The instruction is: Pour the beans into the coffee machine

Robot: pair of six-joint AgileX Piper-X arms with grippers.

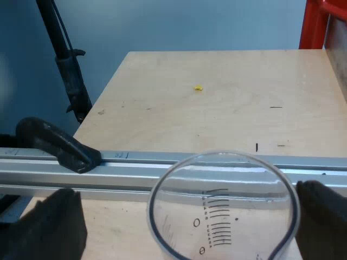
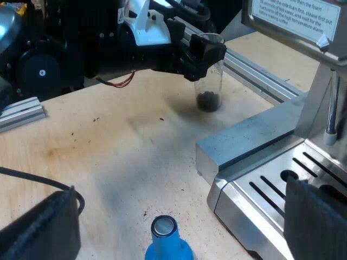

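Two black fingers of the left gripper (image 1: 190, 200) stand wide apart, one on either side of a clear measuring glass (image 1: 225, 208). The glass sits upright on the pale wooden table (image 1: 227, 103). One finger is right at the glass's rim and the other is clearly apart from it, so this pincer is open around the glass and has no grip on it. Black scale marks run down the glass wall. Just beyond the glass an aluminium rail (image 1: 162, 173) crosses the table, with a black clamp (image 1: 59, 145) resting on it. Farther off on the wood lies a small yellow speck (image 1: 198, 87), and a red frame (image 1: 314, 24) stands beyond the table.

Seen from the right arm, the same glass holds a small dark heap of coffee beans (image 2: 207, 101) at its bottom. It stands near the espresso machine (image 2: 255, 143), apart from the machine's slotted metal drip tray (image 2: 271, 189). The right gripper (image 2: 179, 195) is spread wide with nothing between its fingers. It hangs over the table beside the drip tray, and a blue tamper (image 2: 165, 241) stands upright beneath it.
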